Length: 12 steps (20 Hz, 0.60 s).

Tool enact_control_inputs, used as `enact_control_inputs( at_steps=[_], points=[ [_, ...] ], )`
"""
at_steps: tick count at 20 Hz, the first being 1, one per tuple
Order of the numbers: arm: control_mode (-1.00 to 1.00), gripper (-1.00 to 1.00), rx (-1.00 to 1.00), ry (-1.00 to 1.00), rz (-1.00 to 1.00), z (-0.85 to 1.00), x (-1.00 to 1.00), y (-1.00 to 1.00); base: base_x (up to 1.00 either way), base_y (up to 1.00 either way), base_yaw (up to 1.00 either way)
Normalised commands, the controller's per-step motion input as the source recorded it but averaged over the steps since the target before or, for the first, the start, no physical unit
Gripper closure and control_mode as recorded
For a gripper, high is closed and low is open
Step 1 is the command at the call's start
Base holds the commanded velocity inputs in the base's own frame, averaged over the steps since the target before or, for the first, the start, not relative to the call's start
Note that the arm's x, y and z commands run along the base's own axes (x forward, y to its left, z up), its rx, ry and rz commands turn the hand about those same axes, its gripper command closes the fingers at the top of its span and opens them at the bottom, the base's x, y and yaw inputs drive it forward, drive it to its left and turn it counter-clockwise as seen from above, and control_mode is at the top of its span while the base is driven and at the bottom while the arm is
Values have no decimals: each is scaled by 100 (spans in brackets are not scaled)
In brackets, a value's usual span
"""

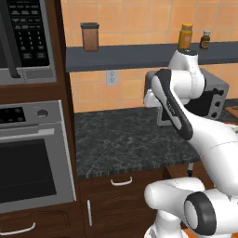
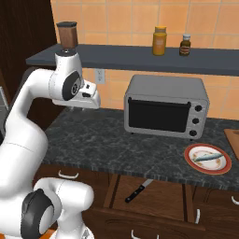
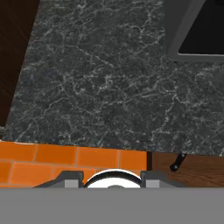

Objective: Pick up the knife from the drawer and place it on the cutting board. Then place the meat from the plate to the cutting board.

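Claw hovers above the worktop, grip state unclear, while the knife lies in the open drawer.

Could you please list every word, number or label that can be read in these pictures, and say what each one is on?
None can be read.
Microwave keypad: rows of pale marks, too small and blurred.
Oven control panel: small marks, blurred.
Yellow bottle and small dark bottle on the shelf: labels too small.
Toaster oven: plain knobs, no legible text.
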Motion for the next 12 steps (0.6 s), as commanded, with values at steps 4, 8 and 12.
enact_control_inputs(
  at_steps=[4,8,12],
  points=[
    [-100,-100,-1,14,4,-17,-14,13,0,0,0],
    [-100,-100,0,30,5,-35,-26,-15,0,0,0],
    [-100,-100,4,24,0,-46,-26,-94,0,0,0]
  ],
)
